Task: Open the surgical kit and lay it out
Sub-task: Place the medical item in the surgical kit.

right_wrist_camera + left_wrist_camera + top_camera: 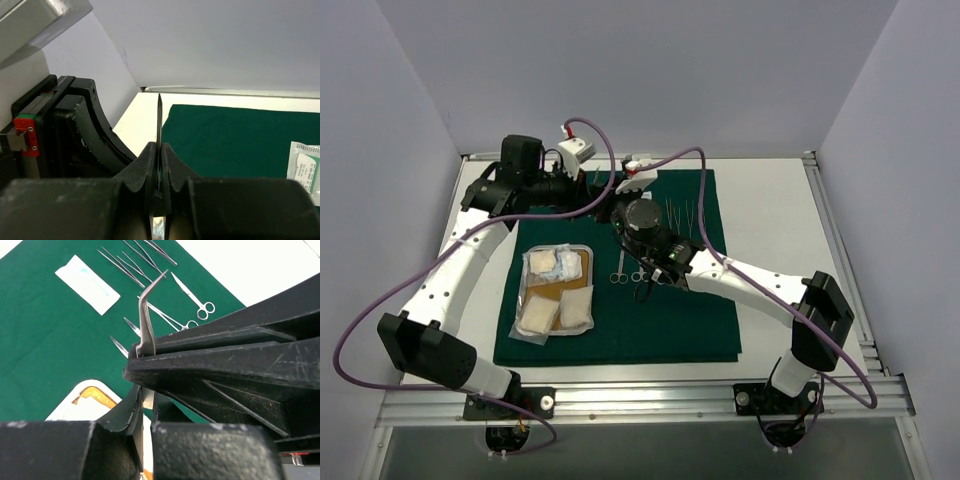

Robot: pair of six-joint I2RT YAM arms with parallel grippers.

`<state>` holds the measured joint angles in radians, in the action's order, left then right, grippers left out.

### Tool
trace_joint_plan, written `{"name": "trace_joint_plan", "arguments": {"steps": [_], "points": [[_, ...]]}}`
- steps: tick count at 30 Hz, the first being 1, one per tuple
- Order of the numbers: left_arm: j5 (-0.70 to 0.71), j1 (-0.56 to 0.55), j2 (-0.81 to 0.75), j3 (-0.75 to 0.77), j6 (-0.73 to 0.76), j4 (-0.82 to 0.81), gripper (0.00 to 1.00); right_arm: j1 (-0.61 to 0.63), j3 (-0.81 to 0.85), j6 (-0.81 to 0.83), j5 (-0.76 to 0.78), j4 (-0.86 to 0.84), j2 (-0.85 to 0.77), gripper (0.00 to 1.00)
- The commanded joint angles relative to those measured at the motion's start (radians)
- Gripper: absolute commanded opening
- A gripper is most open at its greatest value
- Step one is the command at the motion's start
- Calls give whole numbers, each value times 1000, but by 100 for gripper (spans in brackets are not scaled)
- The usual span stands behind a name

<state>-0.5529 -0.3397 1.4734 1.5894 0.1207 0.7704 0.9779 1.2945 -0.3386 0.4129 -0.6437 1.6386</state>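
Over the dark green cloth, my right gripper clamps the bent steel tweezers, left gripper pinched closed alongside; I'd lower slowly, laying them flat

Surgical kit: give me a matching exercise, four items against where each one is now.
1 gauze
2 scissors
3 tweezers
4 drape

A held up in shut jaws
B spread on the table
C in the tray
D flat on the drape, right of the tray

Pairs: 1-C, 2-D, 3-A, 4-B
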Motion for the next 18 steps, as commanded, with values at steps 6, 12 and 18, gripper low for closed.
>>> {"name": "trace_joint_plan", "arguments": {"steps": [6, 12, 18], "points": [[-13, -5, -24, 6, 26, 9, 20, -80, 52, -79, -37, 96, 7, 0], [166, 10, -16, 38, 74, 162, 91, -260, 259, -65, -144, 478, 122, 0], [305, 154, -38, -19, 114, 217, 93, -369, 420, -34, -241, 746, 318, 0]]}}
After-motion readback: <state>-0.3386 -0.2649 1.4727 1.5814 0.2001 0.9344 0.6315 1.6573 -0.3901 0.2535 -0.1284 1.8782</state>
